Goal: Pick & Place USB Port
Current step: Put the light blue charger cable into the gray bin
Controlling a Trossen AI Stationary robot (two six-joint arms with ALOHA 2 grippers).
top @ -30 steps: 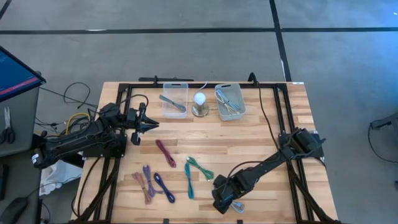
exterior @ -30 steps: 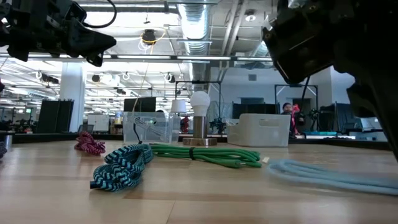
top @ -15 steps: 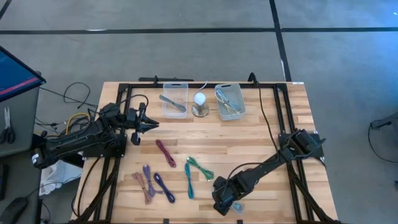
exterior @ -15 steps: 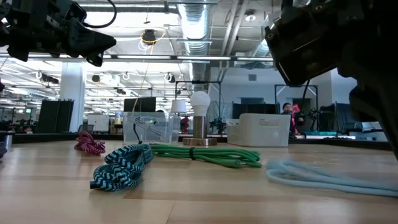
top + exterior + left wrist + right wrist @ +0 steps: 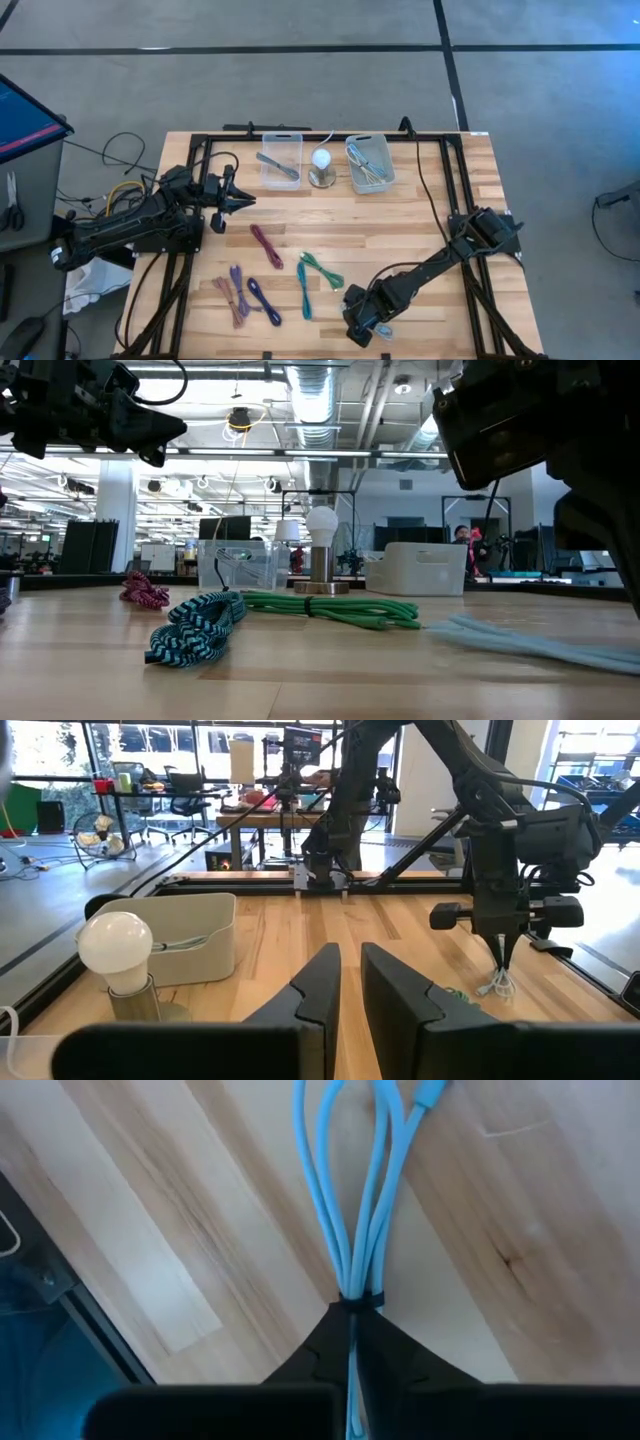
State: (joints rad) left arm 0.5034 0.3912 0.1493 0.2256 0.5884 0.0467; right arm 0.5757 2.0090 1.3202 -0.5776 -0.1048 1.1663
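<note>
At the near edge of the pale wooden slatted table [image 5: 400, 240], the right gripper [image 5: 352, 1342] is clenched on the bundled light-blue USB cable [image 5: 365, 1190], its fingers pinched together just at the small black tie that binds the loops. In the left wrist view the strands dangle from the fingertips with their ends at the boards, and in the low view part of the cable [image 5: 530, 643] lies along the wood, so it looks gripped and only partly raised. The grasp therefore seems made; the lift, the carry and the release are left. Just beyond lie the other coiled cables: a teal braided one [image 5: 303, 282], a green one [image 5: 325, 270], a dark blue one [image 5: 263, 298], a purple one [image 5: 238, 284], a brownish-pink one [image 5: 226, 296] and a maroon one [image 5: 266, 245], all apart from the gripper. Farther off, the left gripper [image 5: 238, 198] hovers above the table's left side, its jaws drawn close with a narrow slit between them and nothing held. At the far edge a white light bulb on a round metal base [image 5: 321, 165] stands between a clear plastic bin [image 5: 281, 160] holding a grey item and a white plastic bin [image 5: 369, 163] that already contains pale cables, probably the destination.
</note>
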